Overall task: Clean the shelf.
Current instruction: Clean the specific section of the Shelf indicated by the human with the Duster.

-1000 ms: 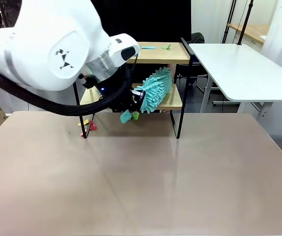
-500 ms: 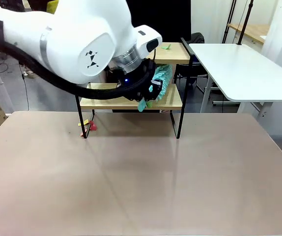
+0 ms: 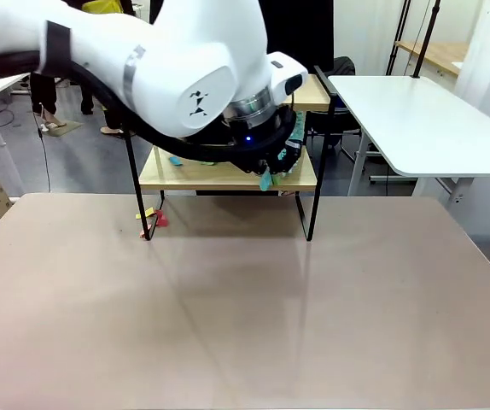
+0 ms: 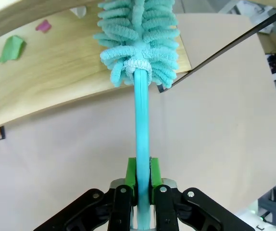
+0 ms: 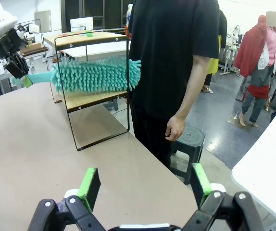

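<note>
Two light boards make up the shelf (image 3: 185, 175), which stands at the far side of the desk (image 3: 228, 307). The left claw (image 4: 144, 168) is clenched on the handle of a teal duster (image 4: 138, 38), whose fluffy head lies over the lower board just ahead of it. The right claw (image 5: 145, 185) is spread wide, well apart from the shelf.

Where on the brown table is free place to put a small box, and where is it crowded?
Bare: the brown table's whole near part, from the shelf's legs to the front edge. Crowded: the shelf's lower board, where the left gripper holds the teal duster near coloured scraps; small scraps also lie by its left front leg.
</note>
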You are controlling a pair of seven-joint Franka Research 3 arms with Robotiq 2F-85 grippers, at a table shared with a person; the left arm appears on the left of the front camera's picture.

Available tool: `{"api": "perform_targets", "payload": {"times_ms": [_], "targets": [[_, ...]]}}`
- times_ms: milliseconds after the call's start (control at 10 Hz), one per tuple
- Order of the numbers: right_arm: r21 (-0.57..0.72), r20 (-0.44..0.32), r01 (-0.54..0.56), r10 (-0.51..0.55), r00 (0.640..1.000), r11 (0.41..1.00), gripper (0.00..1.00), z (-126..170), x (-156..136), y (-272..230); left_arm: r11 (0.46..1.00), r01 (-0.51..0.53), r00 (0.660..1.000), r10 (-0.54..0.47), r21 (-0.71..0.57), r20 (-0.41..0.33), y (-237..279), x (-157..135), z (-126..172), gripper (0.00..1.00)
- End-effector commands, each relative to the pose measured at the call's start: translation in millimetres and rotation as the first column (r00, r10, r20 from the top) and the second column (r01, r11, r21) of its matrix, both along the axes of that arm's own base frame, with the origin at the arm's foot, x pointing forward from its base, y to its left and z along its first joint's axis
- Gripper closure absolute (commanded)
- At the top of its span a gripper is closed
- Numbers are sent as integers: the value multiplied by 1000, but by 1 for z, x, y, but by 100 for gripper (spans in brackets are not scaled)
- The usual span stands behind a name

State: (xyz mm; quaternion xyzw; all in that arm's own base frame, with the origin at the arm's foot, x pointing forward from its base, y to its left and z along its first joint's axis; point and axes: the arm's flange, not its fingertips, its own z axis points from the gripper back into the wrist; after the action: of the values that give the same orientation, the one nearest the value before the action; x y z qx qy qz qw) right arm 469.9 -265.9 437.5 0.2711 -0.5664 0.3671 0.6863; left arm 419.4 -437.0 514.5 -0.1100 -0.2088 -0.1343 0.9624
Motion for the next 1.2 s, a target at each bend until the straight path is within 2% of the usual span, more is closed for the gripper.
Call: {"api": "perform_targets", "payload": {"times_ms": [0, 200, 400, 500, 1000, 1100], "targets": [[0, 7, -1, 1, 1000, 1000, 0, 3, 0, 2, 998, -50, 999, 50, 30, -20, -21, 10, 1, 87], [0, 7, -1, 1, 1000, 1000, 0, 3, 0, 2, 996, -42, 997, 47, 77, -69, -31, 7, -16, 87], [0, 7, -1, 1, 1000, 1000, 0, 3, 0, 2, 997, -34, 993, 41, 63, -109, -34, 7, -19, 87], [0, 7, -1, 1, 1000, 1000, 0, 3, 0, 2, 998, -16, 997, 21, 57, -78, -25, 5, -22, 87], [0, 7, -1, 1, 1000, 1000, 0, 3, 0, 2, 998, -18, 996, 23, 59, -84, -28, 8, -23, 87], [0, 7, -1, 1, 1000, 1000, 0, 3, 0, 2, 998, -69, 994, 70, 11, -85, -17, 11, -15, 87]]}}
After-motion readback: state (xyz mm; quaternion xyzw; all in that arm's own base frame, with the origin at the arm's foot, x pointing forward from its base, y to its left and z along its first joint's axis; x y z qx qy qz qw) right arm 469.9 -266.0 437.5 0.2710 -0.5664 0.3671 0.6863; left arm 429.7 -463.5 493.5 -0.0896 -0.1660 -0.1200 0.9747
